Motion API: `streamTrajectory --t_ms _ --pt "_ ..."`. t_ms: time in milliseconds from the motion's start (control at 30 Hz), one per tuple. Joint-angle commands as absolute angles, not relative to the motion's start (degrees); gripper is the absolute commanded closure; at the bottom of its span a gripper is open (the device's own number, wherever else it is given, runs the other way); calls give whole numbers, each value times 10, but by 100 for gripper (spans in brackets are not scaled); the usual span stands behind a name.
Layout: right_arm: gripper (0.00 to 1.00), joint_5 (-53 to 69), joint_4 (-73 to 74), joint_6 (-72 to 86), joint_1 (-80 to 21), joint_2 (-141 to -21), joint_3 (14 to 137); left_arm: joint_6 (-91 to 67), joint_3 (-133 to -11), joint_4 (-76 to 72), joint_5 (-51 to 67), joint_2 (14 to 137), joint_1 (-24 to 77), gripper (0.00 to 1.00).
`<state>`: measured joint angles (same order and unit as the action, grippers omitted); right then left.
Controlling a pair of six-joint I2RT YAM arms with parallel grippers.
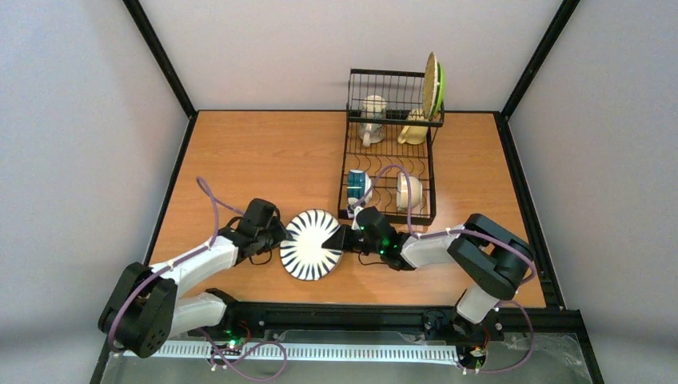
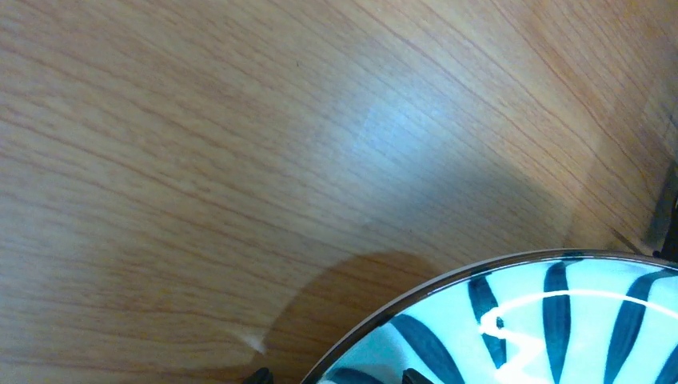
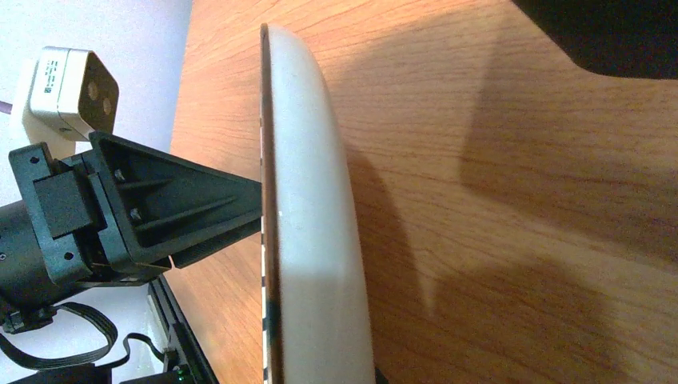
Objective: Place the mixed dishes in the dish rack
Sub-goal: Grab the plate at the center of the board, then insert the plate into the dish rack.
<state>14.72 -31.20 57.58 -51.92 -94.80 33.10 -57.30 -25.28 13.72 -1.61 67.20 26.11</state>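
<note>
Top external view: you have the striped plate (image 1: 312, 245) between your two tools near the front middle of the surface (image 1: 256, 160). It is tipped up so its striped face turns toward the camera. Your left tool (image 1: 277, 237) sits at the plate's left rim with its jaws spread, clamping nothing. Your right tool (image 1: 345, 238) meets the right rim and grips the plate there.

Just behind that tool stands the dish rack (image 1: 392, 90). On its flat base a teal-banded cup (image 1: 358, 186) lies left and a cream bowl (image 1: 408, 193) right, near each other but apart. At the raised far end you see a white mug (image 1: 372, 106), a second pale mug (image 1: 370, 133) just nearer, and a yellowish mug (image 1: 414, 130) to their right. A tan plate (image 1: 431, 84) and a lime-green plate (image 1: 439, 86) stand on edge side by side at the far right corner.

Left wrist view: the striped plate (image 2: 544, 328) fills the lower right corner, dark stripes fanning over a glossy pale face, with shadow on the wood beside it. This view shows you just the tips of the jaws.

Right wrist view: you look along the plate (image 3: 320, 240) edge-on, with the pale underside to the right and the striped face to the left. One black finger (image 3: 200, 208) of the left tool touches the striped face. The rim runs down to the bottom edge, and your own fingers are almost out of the picture.
</note>
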Motion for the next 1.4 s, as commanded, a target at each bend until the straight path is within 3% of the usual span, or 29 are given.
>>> streamTrajectory --t_ms 0,733,1000,1367 --pt "98 136 -296 497 -542 -906 349 -590 -234 204 35 669 286 9" --pt "98 -27 72 312 -570 -663 542 -619 -311 327 -54 523 286 9" --pt "98 -137 126 193 -570 -690 699 -619 -324 333 -48 522 286 9" --pt "98 -313 89 13 -554 -791 896 -609 -323 327 -34 525 286 9"
